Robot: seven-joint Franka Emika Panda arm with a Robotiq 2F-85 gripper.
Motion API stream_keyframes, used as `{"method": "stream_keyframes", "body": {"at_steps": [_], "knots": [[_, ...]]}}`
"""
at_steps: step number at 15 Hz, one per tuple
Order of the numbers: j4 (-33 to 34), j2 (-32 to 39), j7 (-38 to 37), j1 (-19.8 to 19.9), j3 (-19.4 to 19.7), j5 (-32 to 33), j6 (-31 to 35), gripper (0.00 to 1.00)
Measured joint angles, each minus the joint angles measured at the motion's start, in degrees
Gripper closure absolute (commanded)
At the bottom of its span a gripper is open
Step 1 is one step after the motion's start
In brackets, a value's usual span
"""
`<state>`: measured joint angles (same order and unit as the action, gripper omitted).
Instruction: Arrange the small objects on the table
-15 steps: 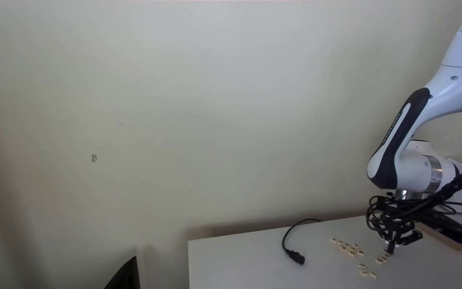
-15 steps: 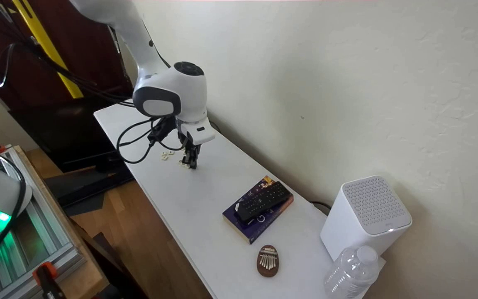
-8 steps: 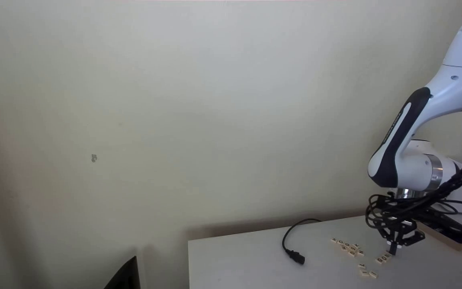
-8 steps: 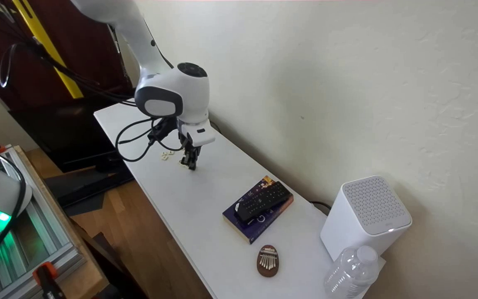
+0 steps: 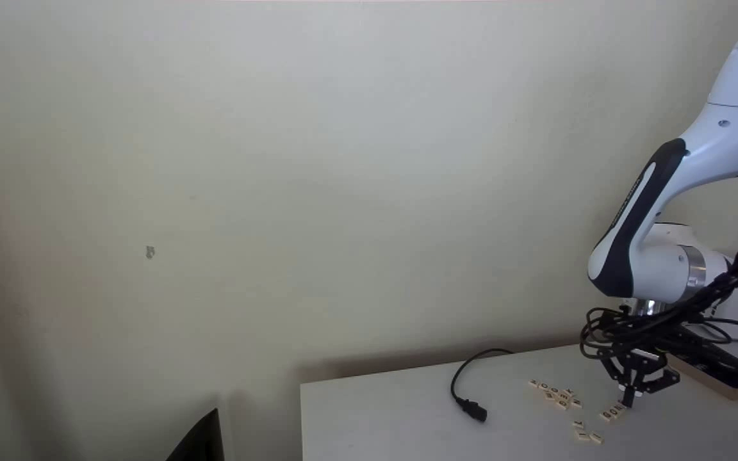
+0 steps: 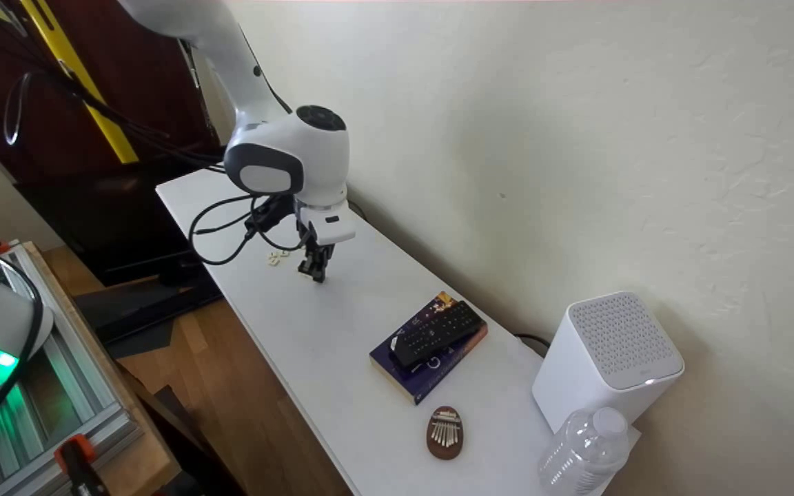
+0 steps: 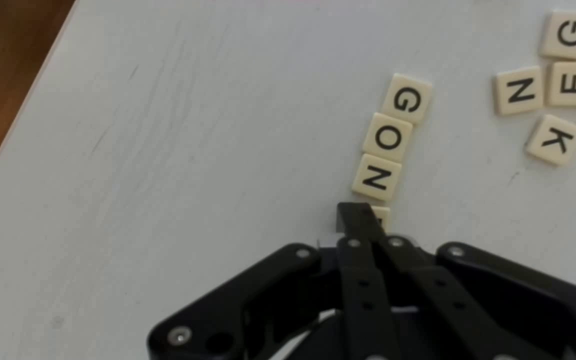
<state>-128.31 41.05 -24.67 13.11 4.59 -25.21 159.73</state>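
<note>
At the wrist view's left, brown floor [image 7: 3, 85] showed past the pale desk [image 7: 193, 175]. Next was the tool [image 7: 370, 227], narrow, its black fingers [image 7: 360, 217] drawn together and hiding most of one cream tile [image 7: 383, 214]; whether they touched it was unclear. Beside it on the desk, square cream tiles [image 7: 390, 150] with bold black capitals made a leaning line edge to edge: N [image 7: 377, 176], O [image 7: 388, 136], G [image 7: 407, 98]. Farther right lay another N [image 7: 519, 91], a skewed K [image 7: 555, 140], another G [image 7: 569, 35] and an E [image 7: 572, 83].
</note>
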Motion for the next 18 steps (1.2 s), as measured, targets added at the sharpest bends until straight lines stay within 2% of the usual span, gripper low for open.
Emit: {"method": "stream_keyframes", "body": {"at_steps": [18], "knots": [[0.41,-0.05,-3.16,0.22,0.04,-4.08,-2.84,1.00]]}}
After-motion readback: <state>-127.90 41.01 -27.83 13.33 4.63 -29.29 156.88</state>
